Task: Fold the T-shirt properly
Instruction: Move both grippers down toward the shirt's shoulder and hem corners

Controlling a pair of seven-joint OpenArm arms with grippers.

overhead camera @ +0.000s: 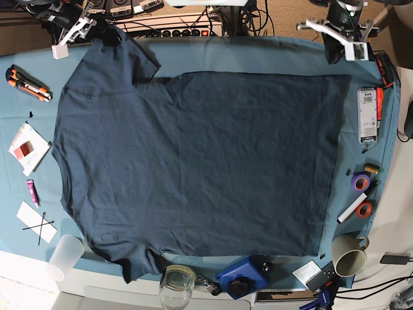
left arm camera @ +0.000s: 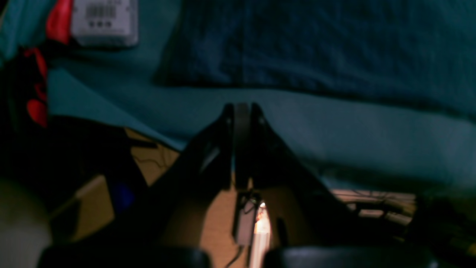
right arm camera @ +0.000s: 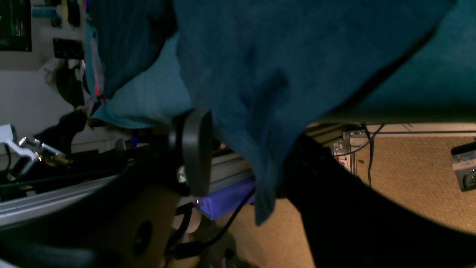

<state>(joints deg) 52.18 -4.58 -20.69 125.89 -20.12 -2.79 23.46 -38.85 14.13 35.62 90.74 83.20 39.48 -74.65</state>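
- The T-shirt (overhead camera: 193,161) lies spread flat across the bench (overhead camera: 258,48).
- Right tool (right arm camera: 238,156), at the shirt's far sleeve corner, has its jaws around the sleeve.
- Left tool (left arm camera: 241,111), beside the shirt's hem corner, is closed and empty.

The T-shirt (overhead camera: 200,161) is matt, soft navy cloth; the table cloth (overhead camera: 258,55) is matt teal fabric.

A table (overhead camera: 258,48) draped in a teal cloth (overhead camera: 19,97) filled the room's middle. Beneath it lay tan carpet (right arm camera: 409,178), and a pale wall (right arm camera: 22,93) stood behind. Cables (overhead camera: 213,19) and a power strip (overhead camera: 184,31) lay past the far edge.
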